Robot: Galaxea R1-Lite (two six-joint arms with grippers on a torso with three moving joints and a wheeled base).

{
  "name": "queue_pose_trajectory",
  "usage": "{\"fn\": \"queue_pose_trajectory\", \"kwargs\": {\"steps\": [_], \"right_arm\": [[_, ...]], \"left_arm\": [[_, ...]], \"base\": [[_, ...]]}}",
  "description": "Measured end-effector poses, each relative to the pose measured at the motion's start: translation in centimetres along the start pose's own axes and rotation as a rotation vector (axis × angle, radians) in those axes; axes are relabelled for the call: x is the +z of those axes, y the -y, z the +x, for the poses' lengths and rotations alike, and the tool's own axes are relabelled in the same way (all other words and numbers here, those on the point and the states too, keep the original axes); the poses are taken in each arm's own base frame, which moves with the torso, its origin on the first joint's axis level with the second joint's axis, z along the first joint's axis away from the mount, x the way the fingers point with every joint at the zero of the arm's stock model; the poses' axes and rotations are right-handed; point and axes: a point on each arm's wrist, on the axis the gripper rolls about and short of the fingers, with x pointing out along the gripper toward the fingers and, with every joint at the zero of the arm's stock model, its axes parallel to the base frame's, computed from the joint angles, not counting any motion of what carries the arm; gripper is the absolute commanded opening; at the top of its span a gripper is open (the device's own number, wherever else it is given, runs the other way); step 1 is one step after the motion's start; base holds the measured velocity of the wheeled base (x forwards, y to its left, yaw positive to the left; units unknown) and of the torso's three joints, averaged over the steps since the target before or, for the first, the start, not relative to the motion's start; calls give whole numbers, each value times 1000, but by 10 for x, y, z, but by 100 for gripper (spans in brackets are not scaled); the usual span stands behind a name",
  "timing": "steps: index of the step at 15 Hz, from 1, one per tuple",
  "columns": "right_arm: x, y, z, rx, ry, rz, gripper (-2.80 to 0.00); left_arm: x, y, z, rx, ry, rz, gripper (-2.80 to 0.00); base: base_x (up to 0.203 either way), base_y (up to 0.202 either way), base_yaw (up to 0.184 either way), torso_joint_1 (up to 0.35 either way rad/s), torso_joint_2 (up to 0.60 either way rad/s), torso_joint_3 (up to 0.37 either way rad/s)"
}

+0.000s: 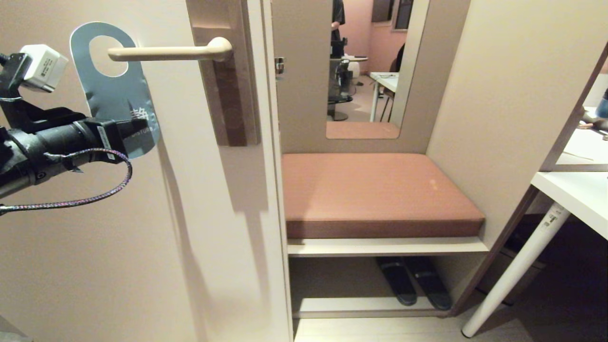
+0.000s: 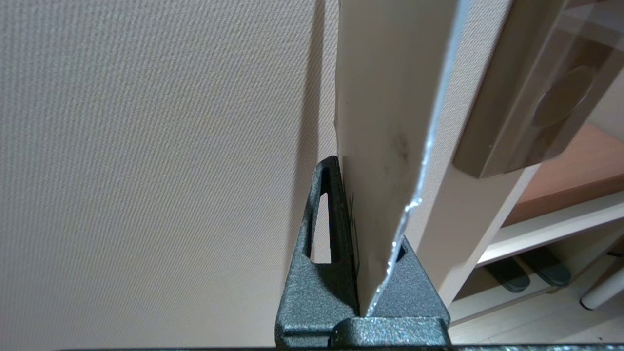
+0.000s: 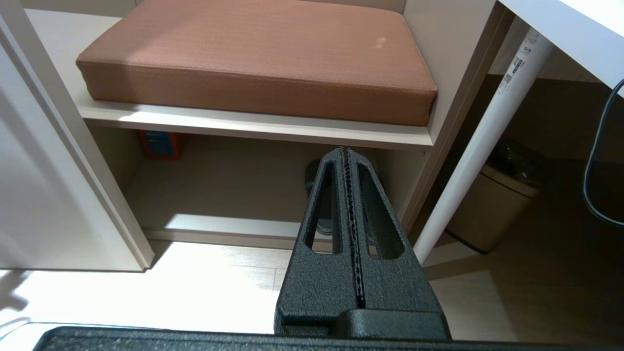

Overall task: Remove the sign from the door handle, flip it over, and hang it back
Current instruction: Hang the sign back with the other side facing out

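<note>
1. Nearest the camera, at the left edge of the head view, the left end effector (image 1: 135, 127) is clamped shut on the lower end of the sign (image 1: 116, 90); the left wrist view shows the card pinched edge-on between its two dark fingers (image 2: 329, 229).
2. Held this way, the sign shows its blue-grey face (only part of the lettering is readable near the grip) and stands roughly upright, tilted a little.
3. Its oval hole sits level with the free tip of the door handle (image 1: 171, 52); the tip overlaps the hole's edge, though whether it actually passes through is unclear.
4. In front of the sign, the handle runs level from its rounded elbow on the brown backplate (image 1: 228, 85), fixed to the beige door (image 1: 142, 237).
5. Lower and to the right, the right end effector (image 3: 348, 204) hangs with its fingers pressed together on nothing, pointing toward the shelf unit.
6. Beyond the door's edge, a brown cushion (image 1: 375, 194) lies on the bench, with a pair of dark slippers (image 1: 413, 280) on the shelf beneath.
7. Farthest right stands a white worktop (image 1: 577, 194) on a slanted leg.
</note>
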Motion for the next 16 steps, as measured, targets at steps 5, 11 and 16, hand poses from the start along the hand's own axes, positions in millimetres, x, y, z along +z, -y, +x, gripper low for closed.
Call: {"fn": "queue_pose_trajectory", "kwargs": {"steps": [5,11,16], "right_arm": [[0,0,0,0,0,0,-280],[0,0,0,-1,0,0,-280],[0,0,0,0,0,0,-280]], "left_arm": [[1,6,2,-24,4,1,-280],[1,14,3,-55,2,1,-280],[3,21,2,-65,10,4,-280]], "base": [[0,0,0,0,0,0],[0,0,0,0,0,0],[0,0,0,0,0,0]]}}
